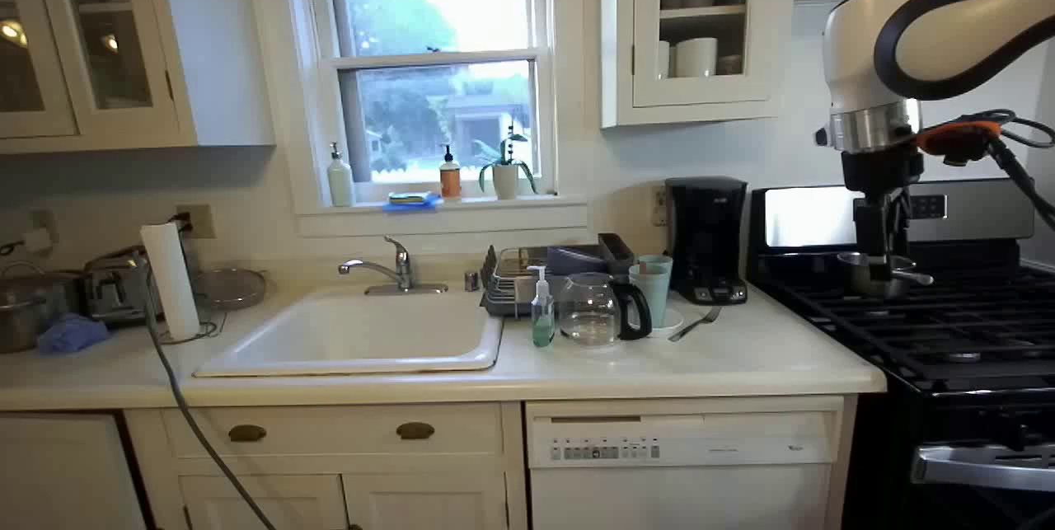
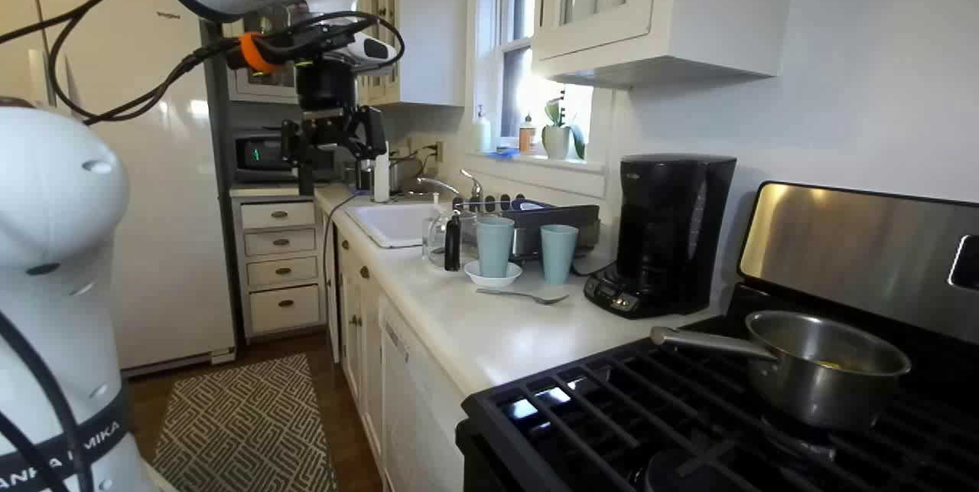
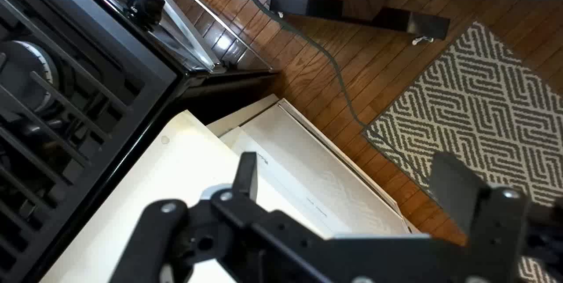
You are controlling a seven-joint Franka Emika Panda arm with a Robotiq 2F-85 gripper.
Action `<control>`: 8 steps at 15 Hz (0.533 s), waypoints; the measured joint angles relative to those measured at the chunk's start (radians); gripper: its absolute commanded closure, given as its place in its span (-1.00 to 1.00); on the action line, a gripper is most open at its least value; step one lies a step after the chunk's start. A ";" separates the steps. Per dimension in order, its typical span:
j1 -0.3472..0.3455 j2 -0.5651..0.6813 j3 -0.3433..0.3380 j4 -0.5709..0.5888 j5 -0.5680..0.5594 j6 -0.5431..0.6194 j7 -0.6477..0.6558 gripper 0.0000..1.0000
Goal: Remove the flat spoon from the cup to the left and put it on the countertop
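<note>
Two pale mint-green cups stand on the cream-white countertop (image 1: pixel 766 361). In an exterior view, one cup (image 2: pixel 496 247) stands upright on a small white saucer and the other cup (image 2: pixel 558 255) stands to its right. In an exterior view they overlap, and the front cup (image 1: pixel 649 299) has a brownish patch at its mouth; I cannot tell if this is a spoon. A metal fork-like utensil (image 2: pixel 528 295) lies on the countertop by the saucer. My gripper (image 3: pixel 352 181) is open and empty, raised in the air away from the cups. It shows in both exterior views (image 1: pixel 882 266) (image 2: pixel 340 159).
A glass jug (image 1: pixel 589 311) and a soap bottle (image 1: pixel 541 311) stand left of the cups. A black coffee maker (image 2: pixel 665 232) and a dish rack (image 1: pixel 527 274) are behind. A pot (image 2: pixel 826 369) sits on the black stove (image 3: pixel 66 98). The sink (image 1: pixel 371 332) is further left.
</note>
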 measured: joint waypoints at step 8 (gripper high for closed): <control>0.027 0.067 0.014 0.029 0.007 0.120 0.024 -1.00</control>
